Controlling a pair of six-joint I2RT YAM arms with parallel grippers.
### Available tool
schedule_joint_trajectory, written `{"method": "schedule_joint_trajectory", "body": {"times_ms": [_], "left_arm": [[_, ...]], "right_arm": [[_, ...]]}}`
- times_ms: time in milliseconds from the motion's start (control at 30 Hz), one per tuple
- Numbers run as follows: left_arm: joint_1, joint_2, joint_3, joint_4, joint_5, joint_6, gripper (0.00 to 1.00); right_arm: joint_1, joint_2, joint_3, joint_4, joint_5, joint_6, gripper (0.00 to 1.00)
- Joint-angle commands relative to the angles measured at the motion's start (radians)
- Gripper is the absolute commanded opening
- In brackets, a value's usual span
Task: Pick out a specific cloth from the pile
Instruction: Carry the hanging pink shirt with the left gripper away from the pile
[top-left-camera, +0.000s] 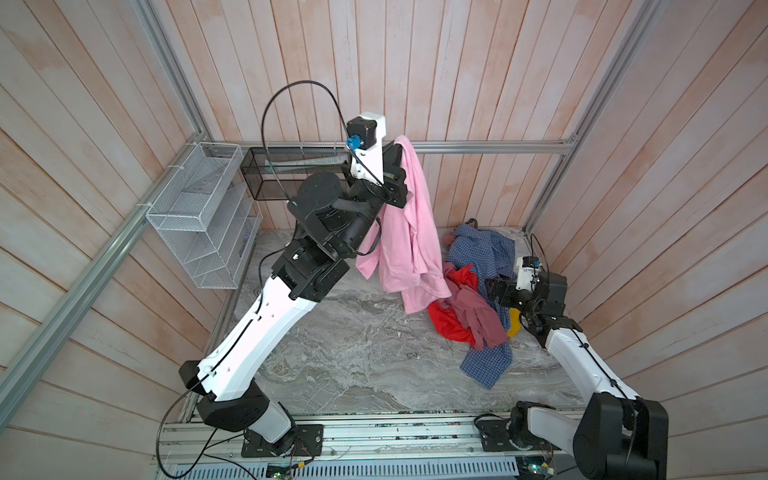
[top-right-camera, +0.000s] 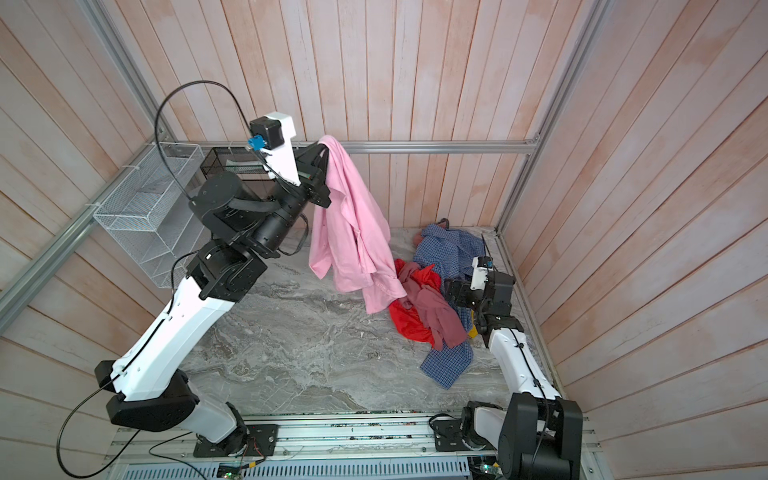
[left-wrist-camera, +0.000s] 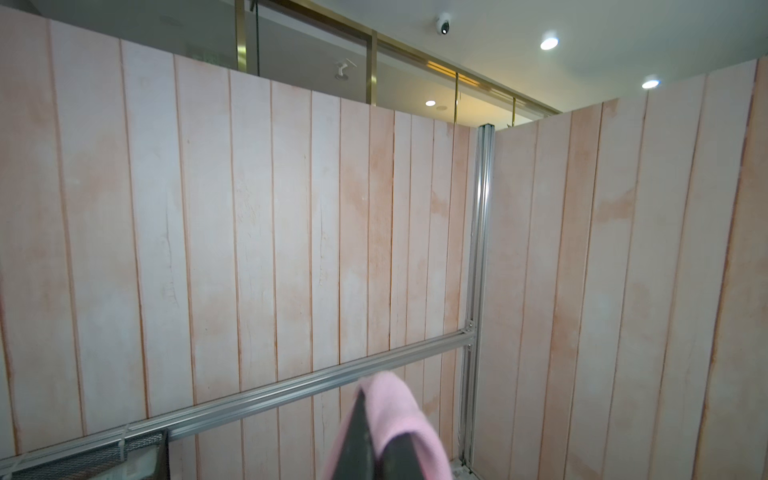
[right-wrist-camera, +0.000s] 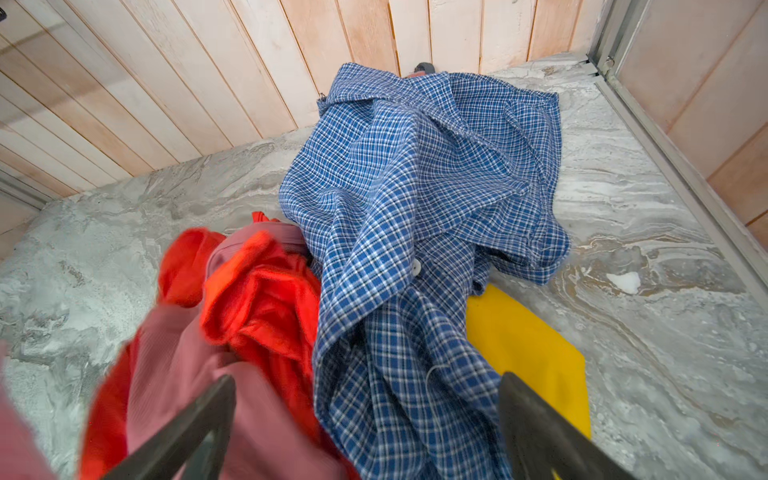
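Note:
The cloth (top-left-camera: 409, 232) (top-right-camera: 353, 232), a plain light pink garment, hangs full length from my left gripper (top-left-camera: 398, 144) (top-right-camera: 322, 146), which is raised high near the back rail. That gripper (left-wrist-camera: 372, 419) is shut on the cloth (left-wrist-camera: 395, 403), which folds over its fingers. The cloth's lowest tail hangs beside the pile (top-left-camera: 473, 299) (top-right-camera: 432, 299) of red, mauve-pink and blue-checked garments at the right. My right gripper (top-left-camera: 492, 286) (top-right-camera: 451, 291) (right-wrist-camera: 365, 378) stands open low over the pile (right-wrist-camera: 395, 208), with the checked shirt between its fingers but not clamped.
A white wire basket (top-left-camera: 199, 216) and a black mesh tray (top-left-camera: 282, 174) hang on the back-left frame. An aluminium rail (top-left-camera: 478, 146) crosses the back wall. A yellow piece (right-wrist-camera: 528, 349) lies under the checked shirt. Plank walls close in on three sides.

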Motion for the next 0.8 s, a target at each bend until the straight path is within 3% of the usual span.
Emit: {"method": "schedule_joint_trajectory", "body": {"times_ms": [0,200,433,500,667,767], "left_arm": [[0.004,-0.022,0.020,0.083,-0.039,0.045,0.00],[0.004,-0.041,0.025,0.096,-0.089,0.097,0.00],[0.014,-0.045,-0.009,0.083,-0.243,0.203,0.00],[0.044,-0.051,-0.035,0.047,-0.272,0.189,0.00],[0.176,-0.116,-0.193,-0.021,-0.245,0.022,0.00],[0.226,-0.151,-0.308,-0.020,-0.250,0.000,0.00]], "right_arm": [[-0.006,0.005,-0.010,-0.003,0.024,-0.013,0.98],[-0.005,-0.001,-0.009,-0.004,0.020,-0.016,0.98],[-0.005,-0.010,-0.010,0.014,0.010,-0.013,0.98],[-0.004,-0.012,-0.007,0.016,0.008,-0.015,0.98],[-0.005,-0.017,-0.005,0.010,0.004,-0.023,0.98],[-0.005,-0.024,-0.005,0.006,-0.001,-0.031,0.98]]}}
